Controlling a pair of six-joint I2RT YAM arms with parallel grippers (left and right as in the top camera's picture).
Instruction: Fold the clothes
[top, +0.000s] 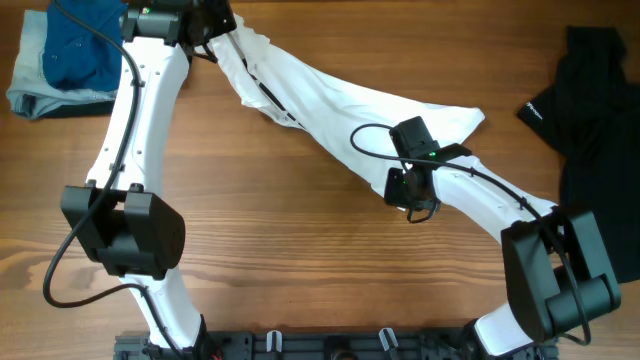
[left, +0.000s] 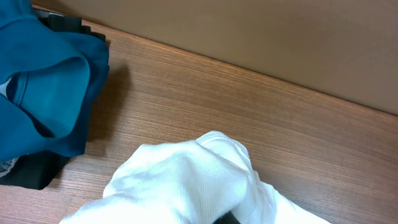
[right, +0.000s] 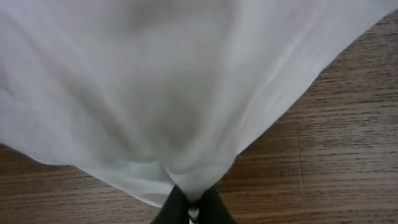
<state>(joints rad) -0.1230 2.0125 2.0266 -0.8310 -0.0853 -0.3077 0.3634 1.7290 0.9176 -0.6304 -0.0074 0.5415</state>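
The white shirt (top: 330, 95) is stretched in a band from the table's back left toward the middle right, with a little black print showing near its left end. My left gripper (top: 215, 35) is shut on the shirt's left end; in the left wrist view the white cloth (left: 186, 183) bunches over the fingers and hides them. My right gripper (top: 410, 185) is shut on the shirt's lower right edge; in the right wrist view the dark fingertips (right: 193, 208) pinch the white cloth (right: 161, 81). A black garment (top: 590, 110) with a small white logo lies at the right edge.
A pile of blue and grey clothes (top: 60, 60) lies at the back left corner and shows in the left wrist view (left: 43, 93). A brown wall (left: 249, 37) stands behind the table's far edge. Wooden tabletop (top: 300, 250) lies in front.
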